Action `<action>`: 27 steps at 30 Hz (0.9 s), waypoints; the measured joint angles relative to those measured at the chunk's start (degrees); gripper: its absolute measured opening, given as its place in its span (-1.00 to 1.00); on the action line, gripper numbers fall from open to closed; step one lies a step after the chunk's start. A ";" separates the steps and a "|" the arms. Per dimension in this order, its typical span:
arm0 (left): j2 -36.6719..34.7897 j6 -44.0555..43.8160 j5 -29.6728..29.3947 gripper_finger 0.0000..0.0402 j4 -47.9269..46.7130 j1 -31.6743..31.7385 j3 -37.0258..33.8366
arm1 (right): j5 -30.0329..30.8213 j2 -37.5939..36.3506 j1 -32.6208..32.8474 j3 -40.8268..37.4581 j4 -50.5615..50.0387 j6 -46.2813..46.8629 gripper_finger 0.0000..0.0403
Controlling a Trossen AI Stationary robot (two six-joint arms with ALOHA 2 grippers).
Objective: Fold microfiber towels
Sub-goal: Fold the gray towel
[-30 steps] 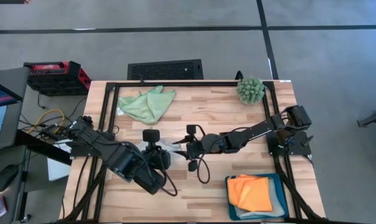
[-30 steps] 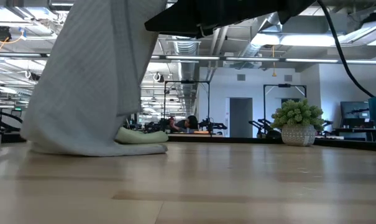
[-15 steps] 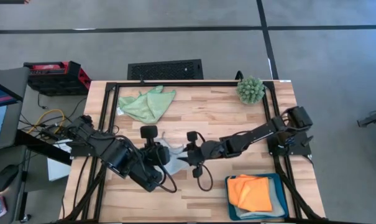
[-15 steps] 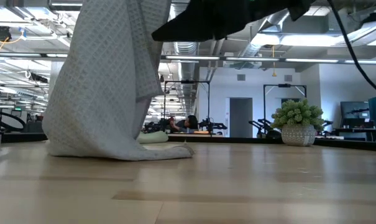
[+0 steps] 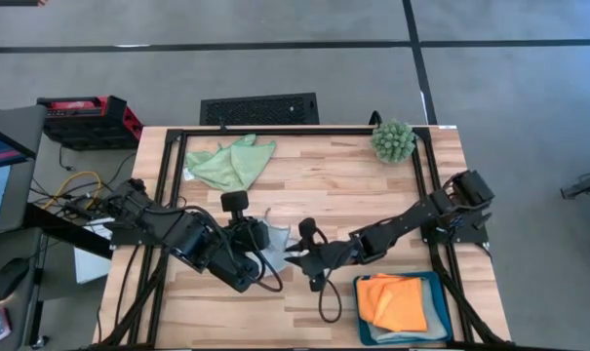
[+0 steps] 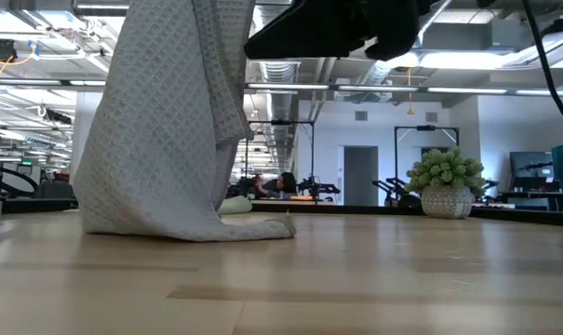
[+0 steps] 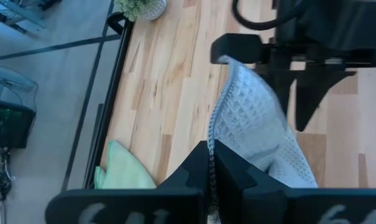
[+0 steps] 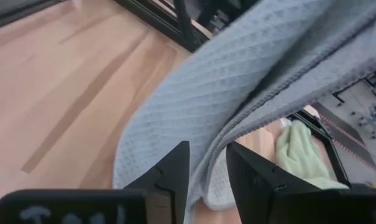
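The blue-grey towel (image 6: 165, 121) hangs limp beside the light green towel (image 5: 231, 162), its lower hem dragging on the tabletop (image 5: 324, 185). The left gripper (image 7: 211, 163) is clamped on one edge; the right gripper (image 8: 206, 168) pinches another. The towel looks light, floppy and grippy, best held by its corners.

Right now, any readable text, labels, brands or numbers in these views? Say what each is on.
Nothing reads cleanly.
Pale raised marks on the left gripper's housing, left wrist view: cut off and blurred, unreadable.
Similar marks on the right gripper's housing, right wrist view: unreadable.
Blue-grey towel, green towel, orange towel, teal tray: no print visible.
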 joint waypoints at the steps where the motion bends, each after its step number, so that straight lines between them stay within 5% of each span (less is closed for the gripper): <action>1: 0.00 0.00 0.00 -1.00 0.02 0.00 0.00 | -0.02 0.00 0.20 0.00 -0.01 -0.14 -0.36; 13: 0.00 0.38 0.00 -1.00 0.00 0.00 0.00 | 0.00 0.04 2.47 0.00 0.12 -3.19 -0.37; 24: 0.02 0.42 1.67 -1.00 1.31 -0.02 -0.02 | -0.38 0.22 -6.08 0.00 4.30 0.77 -0.37; 27: 0.02 0.42 1.68 -1.00 1.29 -0.02 -0.02 | -4.87 0.22 -7.51 0.00 4.78 1.02 -0.37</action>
